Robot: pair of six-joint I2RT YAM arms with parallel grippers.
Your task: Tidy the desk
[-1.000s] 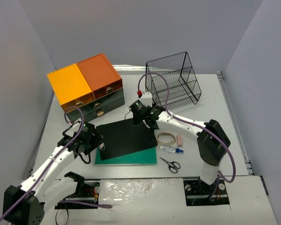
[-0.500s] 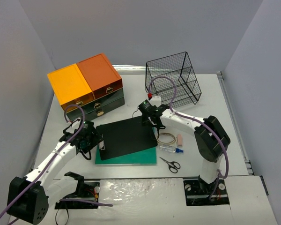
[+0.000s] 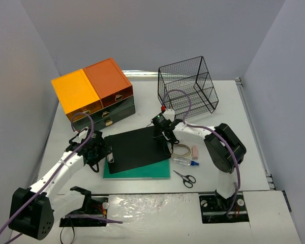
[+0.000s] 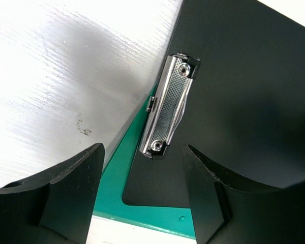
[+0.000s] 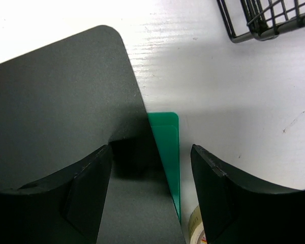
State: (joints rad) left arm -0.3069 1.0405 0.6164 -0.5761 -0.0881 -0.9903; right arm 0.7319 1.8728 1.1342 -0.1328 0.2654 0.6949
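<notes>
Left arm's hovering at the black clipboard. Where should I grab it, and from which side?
Probably the clip end. The black clipboard lies flat on the green mat, so its face offers nothing to pinch, but its metal clip stands proud at the left edge. Come from the left with the open left gripper, one finger under that edge, one on top.

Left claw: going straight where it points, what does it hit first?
Probably the silver clip on the black clipboard; it sits centred ahead of the open left claw. How close is unclear.
</notes>
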